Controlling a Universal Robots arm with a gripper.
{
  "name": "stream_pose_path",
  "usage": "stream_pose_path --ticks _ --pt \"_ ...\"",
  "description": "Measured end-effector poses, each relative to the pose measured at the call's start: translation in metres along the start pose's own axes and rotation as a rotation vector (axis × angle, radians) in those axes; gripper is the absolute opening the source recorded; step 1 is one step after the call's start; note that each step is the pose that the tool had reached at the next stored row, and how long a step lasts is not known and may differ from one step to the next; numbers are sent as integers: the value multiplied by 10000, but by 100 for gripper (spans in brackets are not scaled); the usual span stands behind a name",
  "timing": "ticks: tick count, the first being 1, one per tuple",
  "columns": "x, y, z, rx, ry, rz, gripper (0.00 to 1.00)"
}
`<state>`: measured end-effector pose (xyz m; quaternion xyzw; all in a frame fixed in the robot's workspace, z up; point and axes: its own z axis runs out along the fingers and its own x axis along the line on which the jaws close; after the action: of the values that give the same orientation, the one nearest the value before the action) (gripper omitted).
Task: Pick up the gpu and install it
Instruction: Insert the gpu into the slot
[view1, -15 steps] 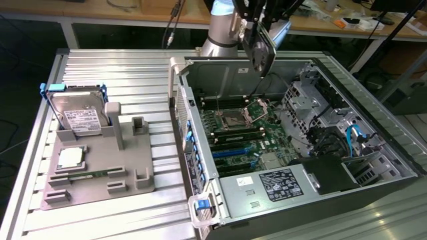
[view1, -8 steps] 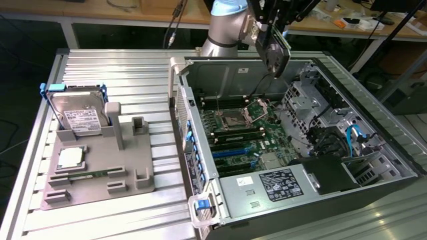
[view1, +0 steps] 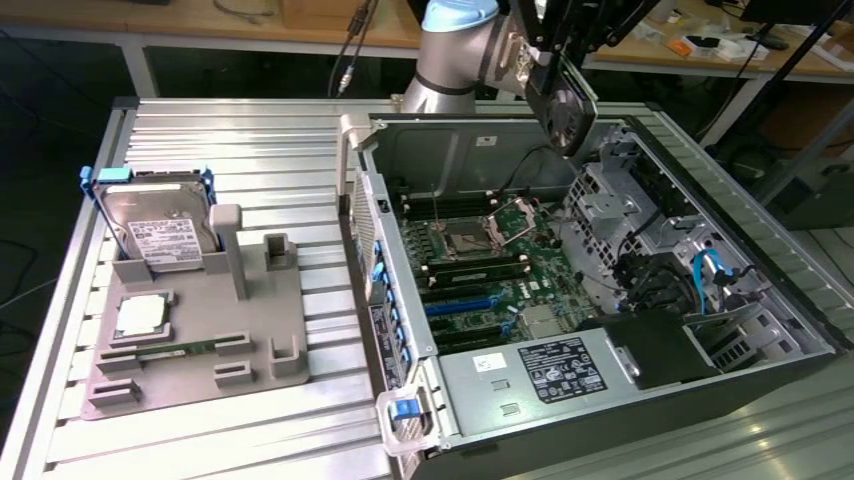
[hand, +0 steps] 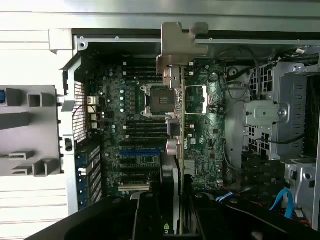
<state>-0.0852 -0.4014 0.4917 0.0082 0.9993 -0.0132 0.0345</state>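
Observation:
The gpu (view1: 562, 104) is a dark card with a round black fan. It hangs tilted in the air over the far end of the open computer case (view1: 400, 300). My gripper (view1: 545, 52) is shut on its upper end. In the wrist view the gpu (hand: 181, 125) is seen edge-on, its metal bracket (hand: 177, 45) pointing away, with my gripper (hand: 179, 212) shut around the near end. Below the card lies the motherboard (hand: 135, 120) with the CPU socket (hand: 157, 100) and blue slots (hand: 140, 152). The card is well above the board and touches nothing.
On the exterior view's left a grey fixture plate (view1: 267, 330) holds a silver hard drive (view1: 160, 235) in a blue frame, a CPU chip (view1: 143, 315) and a green memory stick (view1: 174, 352). Drive cages and blue cables (view1: 707, 270) fill the case's right side.

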Motion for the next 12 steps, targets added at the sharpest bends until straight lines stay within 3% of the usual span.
stream_pose_path --ticks 5,12 --pt "-17 1 3 -2 -1 -27 27" --pt "-21 2 38 -104 -39 -1489 27"
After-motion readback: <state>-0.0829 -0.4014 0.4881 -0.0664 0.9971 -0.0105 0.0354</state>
